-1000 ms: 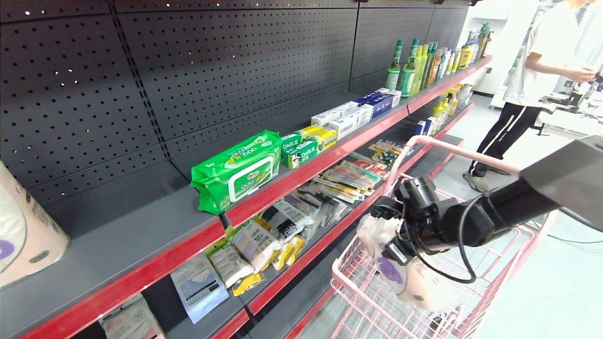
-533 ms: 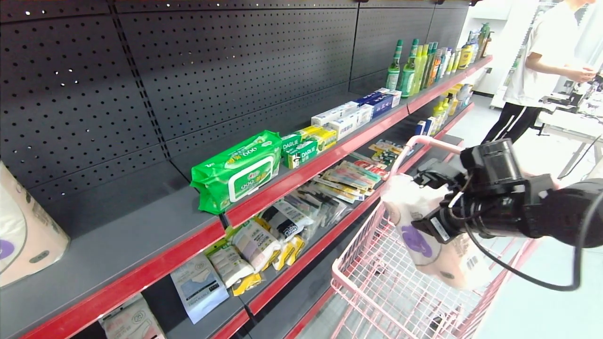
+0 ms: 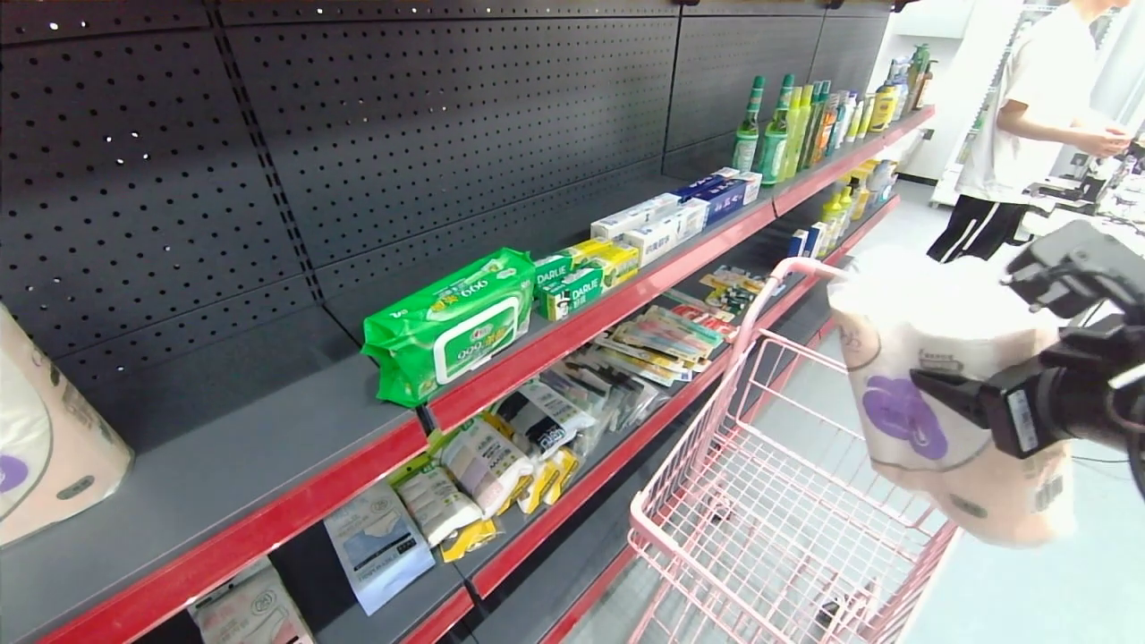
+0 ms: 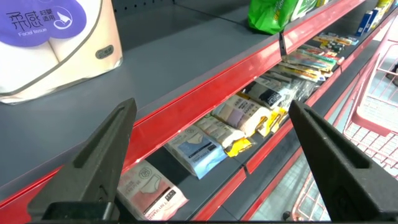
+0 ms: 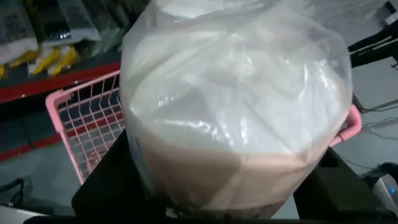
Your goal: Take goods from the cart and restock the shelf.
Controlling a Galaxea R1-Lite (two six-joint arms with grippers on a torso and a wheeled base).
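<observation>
My right gripper [image 3: 962, 407] is shut on a toilet paper pack [image 3: 903, 358], a clear-wrapped white and pink bundle with a purple mark. It hangs above the right rim of the pink cart [image 3: 698, 537]. In the right wrist view the toilet paper pack [image 5: 236, 106] sits between the dark fingers [image 5: 118, 180], with the cart [image 5: 74, 118] below. My left gripper [image 4: 211, 155] is open in front of the grey top shelf [image 4: 161, 87], near a second toilet paper pack [image 4: 56, 37] standing on it. That second pack [image 3: 45, 447] is at the shelf's [image 3: 224, 474] far left.
A green wipes pack [image 3: 447, 322], toothpaste boxes [image 3: 581, 273] and bottles [image 3: 787, 121] line the top shelf to the right. Bare grey shelf lies between the left pack and the wipes. Lower shelves [image 3: 537, 429] hold packets. A person [image 3: 1020, 134] stands far right.
My right gripper has lifted the toilet paper pack up out of the cart and carried it to the right. The left arm and the shelf goods are unchanged.
</observation>
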